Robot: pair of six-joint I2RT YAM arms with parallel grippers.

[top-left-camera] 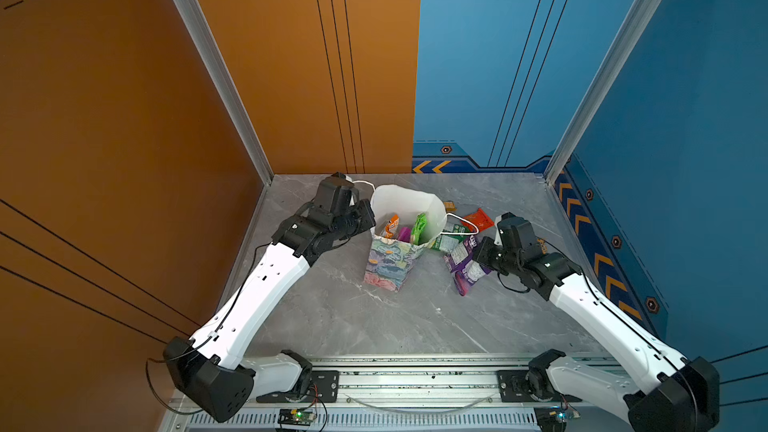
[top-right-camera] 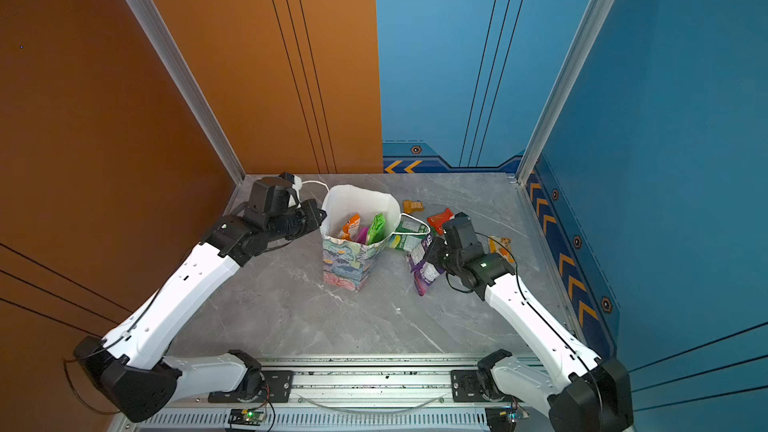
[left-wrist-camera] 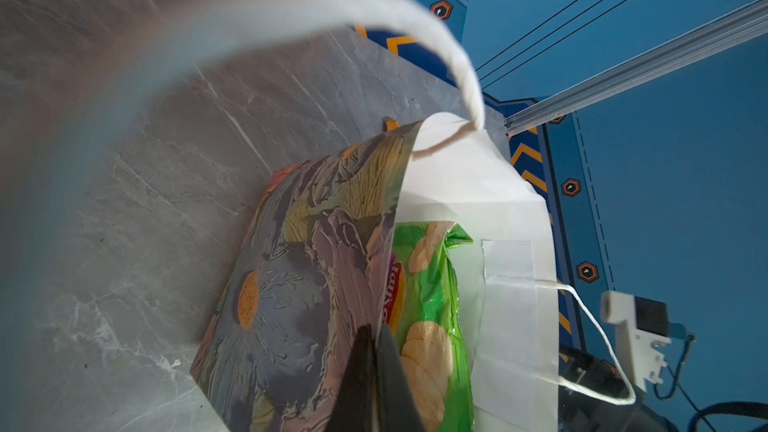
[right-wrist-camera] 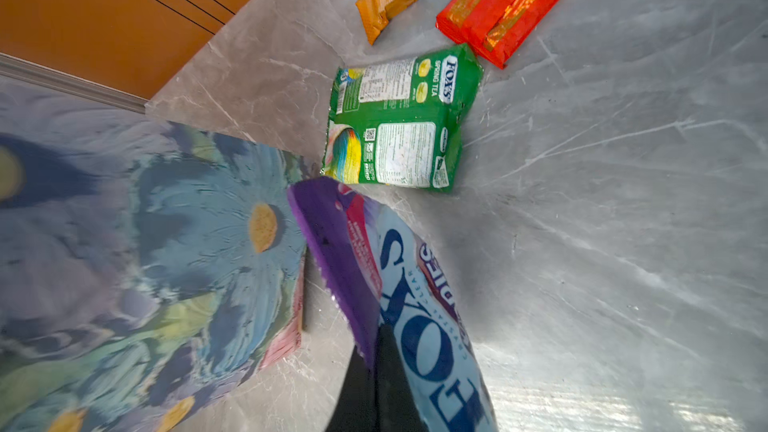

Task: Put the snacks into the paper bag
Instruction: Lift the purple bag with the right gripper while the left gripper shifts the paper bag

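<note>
Loading step, about midway. My right gripper [right-wrist-camera: 374, 351] is clamped on the purple packet [right-wrist-camera: 415, 305], at the paper bag's [top-left-camera: 388, 263] 3 o'clock. My left gripper [left-wrist-camera: 374, 338] pinches its 9 o'clock rim (mouth held open). Next: lift over the mouth, then release. The green packet [right-wrist-camera: 399, 126] and red packet [right-wrist-camera: 515, 6] wait near 2 o'clock.

Grey marbled table [top-left-camera: 415, 317] — paper bag [top-left-camera: 388, 263] standing, green packet [right-wrist-camera: 399, 126], red packet [right-wrist-camera: 515, 2], orange packet [right-wrist-camera: 388, 2] lying nearby.

Robotics lab booth: aluminium frame [top-left-camera: 220, 76], orange panel [top-left-camera: 104, 97], blue panel [top-left-camera: 478, 56], marble-look tabletop [top-left-camera: 374, 326], mounting rail [top-left-camera: 415, 386].
</note>
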